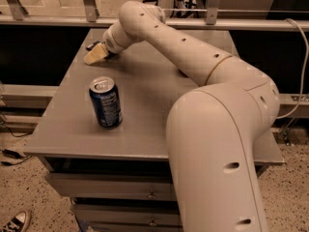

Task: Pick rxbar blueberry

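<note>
The rxbar blueberry shows only as a small dark sliver (91, 45) at the table's far left corner, mostly hidden behind my gripper. My gripper (94, 55) is low over the grey table (145, 124) at that corner, its tan tip right against the bar. I cannot tell whether it holds the bar. An upright blue soda can with a silver top (105, 103) stands nearer the front left, well apart from the gripper. My arm (193, 57) reaches across the table from the right.
A metal railing (203, 21) runs behind the table. Drawers (111, 187) sit below the tabletop. A sneaker (14, 222) lies on the floor at bottom left. A cable (301, 66) hangs at the right.
</note>
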Controlling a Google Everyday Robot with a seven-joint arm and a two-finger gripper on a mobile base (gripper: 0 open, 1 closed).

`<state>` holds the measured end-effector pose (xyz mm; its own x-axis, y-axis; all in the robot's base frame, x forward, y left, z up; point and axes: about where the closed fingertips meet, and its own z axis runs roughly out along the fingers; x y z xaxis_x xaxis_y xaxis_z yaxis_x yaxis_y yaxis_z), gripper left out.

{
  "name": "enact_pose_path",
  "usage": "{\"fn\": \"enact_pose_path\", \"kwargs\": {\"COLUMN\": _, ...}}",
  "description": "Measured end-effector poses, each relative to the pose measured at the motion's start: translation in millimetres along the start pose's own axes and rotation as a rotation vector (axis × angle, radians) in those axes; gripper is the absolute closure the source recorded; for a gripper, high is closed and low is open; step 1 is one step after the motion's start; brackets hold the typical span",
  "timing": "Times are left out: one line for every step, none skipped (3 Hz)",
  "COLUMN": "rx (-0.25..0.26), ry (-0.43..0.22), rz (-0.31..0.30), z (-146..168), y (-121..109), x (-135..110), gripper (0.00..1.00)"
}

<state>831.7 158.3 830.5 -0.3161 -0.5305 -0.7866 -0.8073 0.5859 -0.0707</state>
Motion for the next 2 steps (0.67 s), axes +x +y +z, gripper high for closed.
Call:
{"fn": "enact_pose_path", "kwargs": {"rx": 0.033, "ry": -0.035, "rz": -0.006, "z": -17.8, "y": -15.2, "x": -5.8, "gripper": 0.70}}
{"fn": "enact_pose_path", "kwargs": {"rx": 0.056, "ry": -0.076, "rz": -0.028, "z": -35.6, "y": -24.3, "x": -18.4, "gripper": 0.95}}
